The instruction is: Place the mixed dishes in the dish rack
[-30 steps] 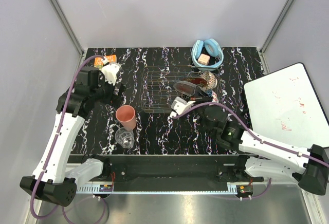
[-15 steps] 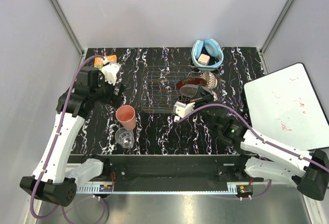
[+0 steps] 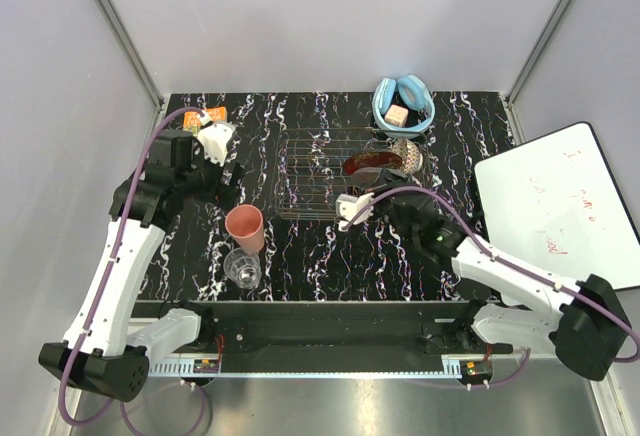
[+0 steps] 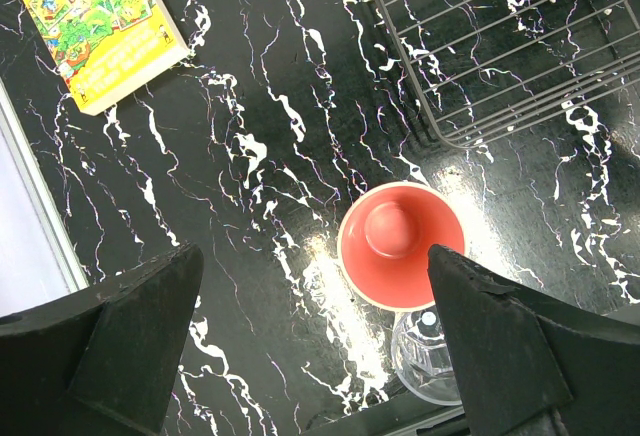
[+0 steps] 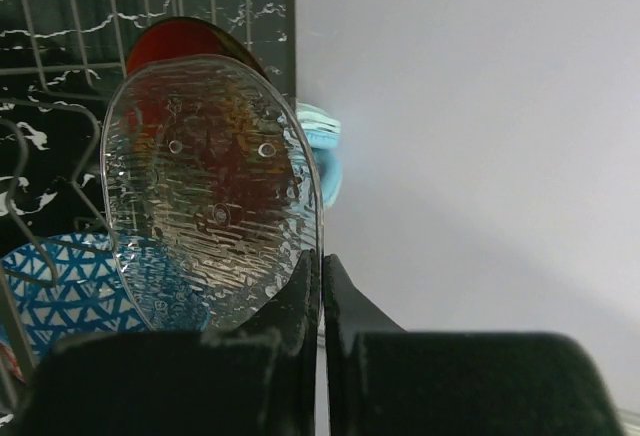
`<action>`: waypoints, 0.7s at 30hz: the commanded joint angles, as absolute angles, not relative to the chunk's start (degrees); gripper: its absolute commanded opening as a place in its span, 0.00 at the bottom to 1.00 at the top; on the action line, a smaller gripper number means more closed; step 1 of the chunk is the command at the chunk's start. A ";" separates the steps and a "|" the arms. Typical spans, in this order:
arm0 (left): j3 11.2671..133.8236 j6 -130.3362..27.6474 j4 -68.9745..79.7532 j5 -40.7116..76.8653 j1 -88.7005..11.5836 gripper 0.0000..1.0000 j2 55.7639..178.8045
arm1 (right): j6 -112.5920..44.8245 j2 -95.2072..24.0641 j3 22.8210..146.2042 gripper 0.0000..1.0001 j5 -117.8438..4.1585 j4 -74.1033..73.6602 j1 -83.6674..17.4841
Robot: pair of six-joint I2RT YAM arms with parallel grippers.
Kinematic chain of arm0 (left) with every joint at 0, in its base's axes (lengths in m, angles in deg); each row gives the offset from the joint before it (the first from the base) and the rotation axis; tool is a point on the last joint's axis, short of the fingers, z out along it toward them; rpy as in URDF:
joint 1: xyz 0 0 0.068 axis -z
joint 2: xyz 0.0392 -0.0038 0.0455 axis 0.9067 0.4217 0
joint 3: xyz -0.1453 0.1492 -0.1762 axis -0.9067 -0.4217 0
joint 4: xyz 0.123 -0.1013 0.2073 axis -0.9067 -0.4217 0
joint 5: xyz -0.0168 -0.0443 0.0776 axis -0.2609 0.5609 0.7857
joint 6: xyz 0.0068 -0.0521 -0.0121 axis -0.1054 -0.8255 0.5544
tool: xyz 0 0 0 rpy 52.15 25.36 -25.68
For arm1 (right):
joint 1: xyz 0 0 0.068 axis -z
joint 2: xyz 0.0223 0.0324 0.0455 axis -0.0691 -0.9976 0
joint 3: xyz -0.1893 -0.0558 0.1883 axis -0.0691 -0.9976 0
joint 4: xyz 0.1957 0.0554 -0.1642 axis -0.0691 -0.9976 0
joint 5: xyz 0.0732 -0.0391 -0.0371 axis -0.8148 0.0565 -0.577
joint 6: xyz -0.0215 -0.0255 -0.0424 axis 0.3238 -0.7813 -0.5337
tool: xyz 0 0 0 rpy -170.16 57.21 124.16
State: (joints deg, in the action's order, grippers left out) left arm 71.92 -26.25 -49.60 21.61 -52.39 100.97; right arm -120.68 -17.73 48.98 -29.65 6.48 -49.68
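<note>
Across the middle of the top view lies the black marbled counter (image 3: 320, 246), and the dish rack (image 3: 310, 171) stands at its centre. At the right end of the rack the red floral plate (image 3: 372, 164) leans inside the wires. The right hand (image 5: 320, 276) is closed on the rim of the clear glass dish (image 5: 210, 196) and holds it on edge before the plate; whether the dish touches the wires, I cannot tell. The blue patterned bowl (image 5: 60, 286) sits at lower left of the right wrist view. The left hand (image 4: 312, 266) is wide open and empty, above the salmon-pink plastic cup (image 3: 245, 226). The small clear glass tumbler (image 3: 242, 268) stands just below the cup.
</note>
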 commanded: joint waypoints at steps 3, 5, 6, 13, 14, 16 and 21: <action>74.20 -25.88 -46.55 21.77 -52.75 0.99 101.64 | -124.28 -21.28 52.12 0.00 -32.68 8.02 -48.79; 74.03 -25.70 -46.37 21.77 -52.75 0.99 101.73 | -124.63 -21.90 52.38 0.00 -32.68 8.46 -48.61; 73.94 -25.62 -46.20 21.77 -52.75 0.99 101.64 | -124.63 -22.42 52.56 0.00 -32.85 8.37 -48.53; 72.54 -25.26 -45.67 21.68 -53.02 0.99 100.94 | -122.10 -23.13 51.86 0.00 -32.94 7.76 -48.53; 72.45 -25.26 -45.67 21.59 -53.10 0.99 100.77 | -121.39 -23.39 51.77 0.00 -32.85 7.84 -48.53; 72.45 -25.17 -45.58 21.59 -53.10 0.99 100.59 | -119.46 -23.57 51.16 0.00 -32.68 7.84 -48.53; 72.45 -25.09 -45.67 21.59 -53.19 0.99 100.33 | -114.88 -24.36 48.35 0.00 -31.28 10.65 -48.53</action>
